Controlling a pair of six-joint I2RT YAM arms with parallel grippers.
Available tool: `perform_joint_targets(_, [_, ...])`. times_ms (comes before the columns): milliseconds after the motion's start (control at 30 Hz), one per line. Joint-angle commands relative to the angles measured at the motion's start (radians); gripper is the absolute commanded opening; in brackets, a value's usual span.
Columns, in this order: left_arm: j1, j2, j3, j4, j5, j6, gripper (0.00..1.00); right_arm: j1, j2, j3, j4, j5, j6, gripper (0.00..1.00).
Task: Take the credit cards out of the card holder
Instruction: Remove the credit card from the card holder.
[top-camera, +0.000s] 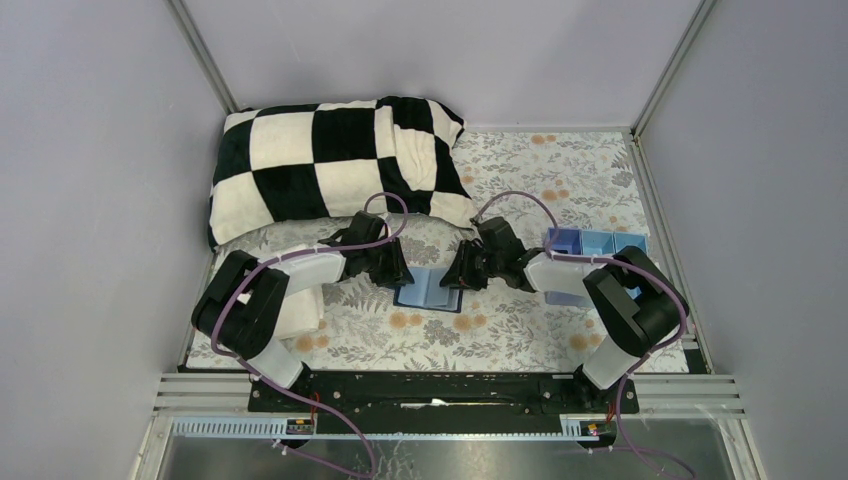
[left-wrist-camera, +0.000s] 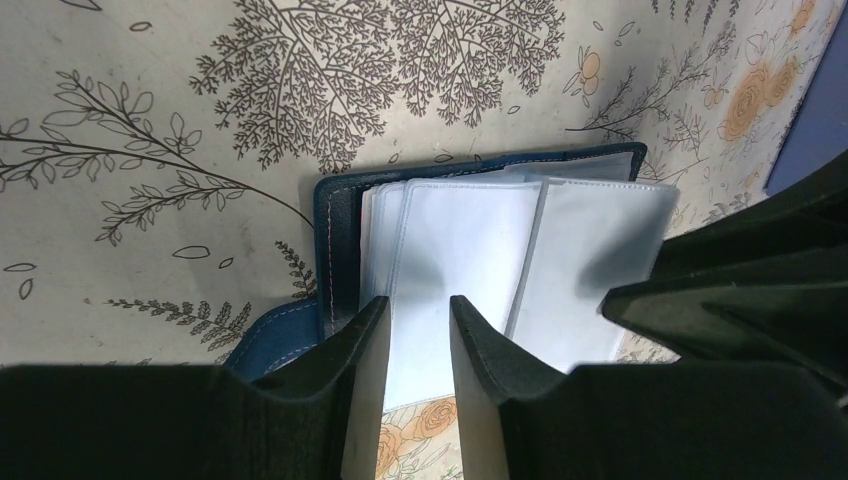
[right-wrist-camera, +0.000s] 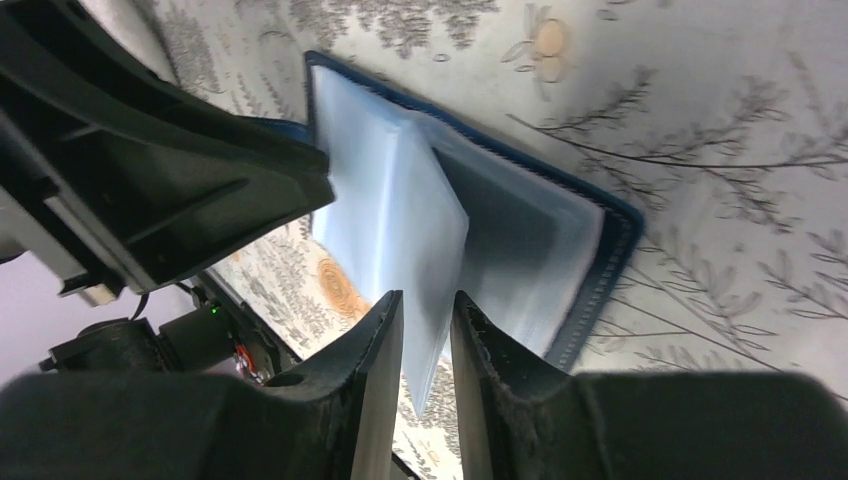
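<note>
The card holder (top-camera: 428, 290) lies open on the floral cloth between my two grippers, navy outside, with pale clear sleeves inside. In the left wrist view its navy edge (left-wrist-camera: 335, 235) and flat sleeves (left-wrist-camera: 470, 250) lie just under my left gripper (left-wrist-camera: 418, 305), whose fingers stand narrowly apart over the sleeves. In the right wrist view one sleeve leaf (right-wrist-camera: 390, 200) is raised off the holder (right-wrist-camera: 610, 240), with its corner between the narrowly parted fingers of my right gripper (right-wrist-camera: 427, 300). From above, the left gripper (top-camera: 400, 275) and right gripper (top-camera: 455, 278) sit at the holder's two sides. No card shows.
A black-and-white checkered pillow (top-camera: 330, 165) lies at the back left. A light-blue compartment tray (top-camera: 590, 243) stands behind the right arm. A white folded cloth (top-camera: 300, 310) lies under the left arm. Walls enclose the table on three sides.
</note>
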Motion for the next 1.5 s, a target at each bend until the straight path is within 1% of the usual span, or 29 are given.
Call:
perform_joint_targets(0, [-0.001, 0.035, -0.021, -0.015, -0.033, 0.025, 0.34, 0.037, -0.014, 0.061, 0.042, -0.053, -0.017, 0.31])
perform_joint_targets(367, [-0.001, 0.017, -0.016, -0.027, -0.033, 0.026, 0.34, 0.052, -0.021, 0.093, 0.045, -0.068, -0.017, 0.32])
perform_joint_targets(600, [-0.001, 0.003, -0.012, -0.032, -0.037, 0.030, 0.34, 0.073, 0.012, 0.136, 0.034, -0.073, -0.021, 0.44])
perform_joint_targets(1067, [-0.001, -0.013, 0.000, -0.048, -0.035, 0.045, 0.34, 0.080, 0.002, 0.128, 0.009, -0.025, -0.018, 0.47])
perform_joint_targets(1333, [0.002, -0.054, 0.044, -0.109, -0.077, 0.076, 0.36, 0.080, 0.007, 0.136, -0.044, 0.017, -0.029, 0.60])
perform_joint_targets(1467, [0.019, -0.104, 0.101, -0.176, -0.091, 0.115, 0.39, 0.080, -0.003, 0.131, -0.052, 0.028, -0.031, 0.59])
